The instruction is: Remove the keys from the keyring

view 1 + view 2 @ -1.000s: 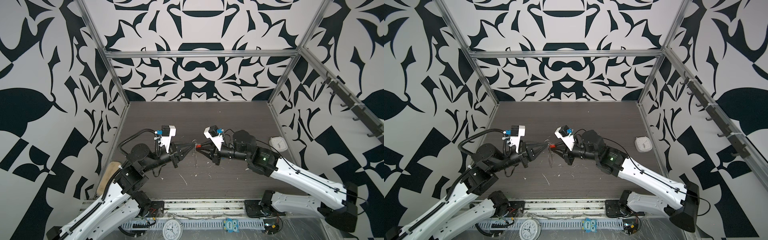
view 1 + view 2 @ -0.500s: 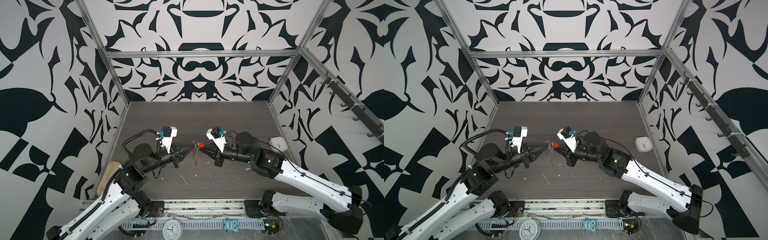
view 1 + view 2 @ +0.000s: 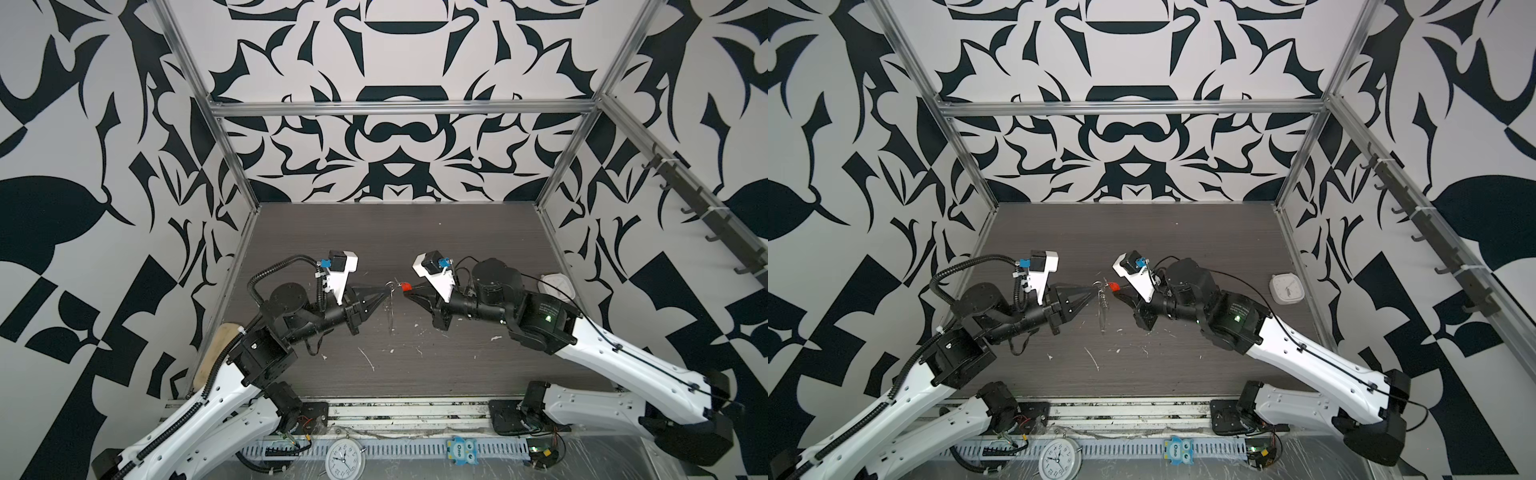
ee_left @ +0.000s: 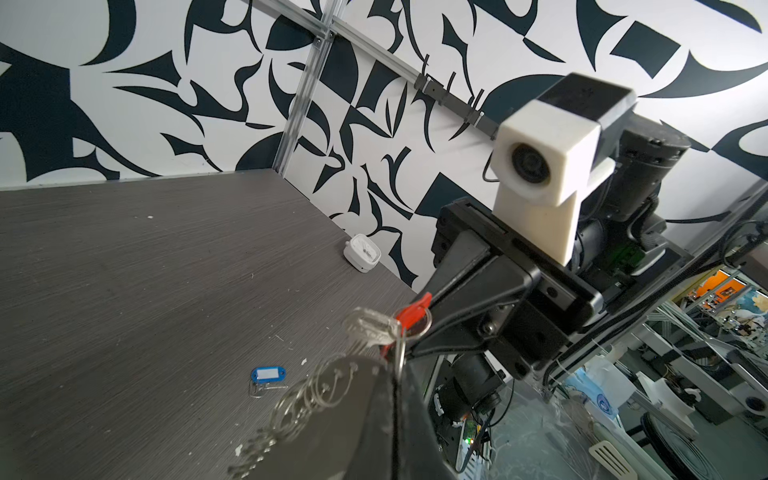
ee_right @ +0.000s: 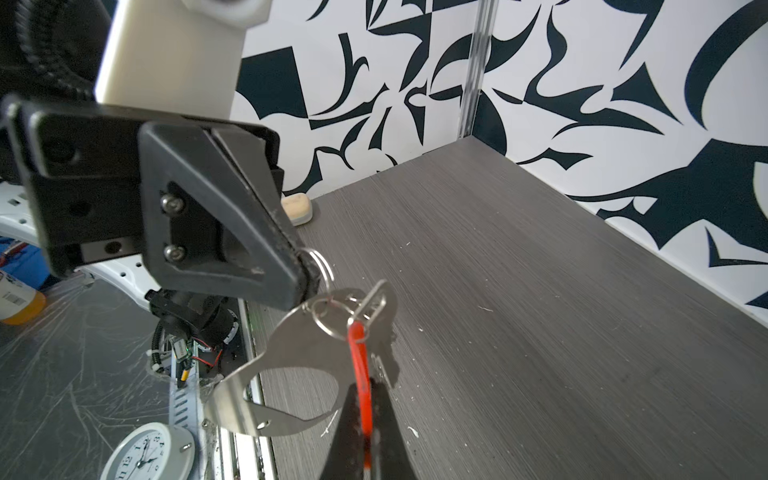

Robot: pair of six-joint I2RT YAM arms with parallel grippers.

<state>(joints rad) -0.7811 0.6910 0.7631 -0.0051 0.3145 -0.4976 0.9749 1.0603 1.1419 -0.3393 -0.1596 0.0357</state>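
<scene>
Done: blue key (image 4: 268, 374) off, lying loose.
Left: red key (image 5: 360, 365) on keyring (image 5: 328, 318).
Claws: left gripper (image 5: 305, 269) clamps keyring; right gripper (image 4: 419, 326) clamps red key.

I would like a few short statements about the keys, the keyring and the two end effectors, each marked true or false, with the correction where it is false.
1. The right end effector is shut on the red tag. True.
2. The blue tag hangs from the keyring. False: it lies on the table, apart from the keyring.
3. The left end effector is open. False: it is shut on a ring of the keyring.
4. A small white clock sits on the table near the wall. True.
</scene>
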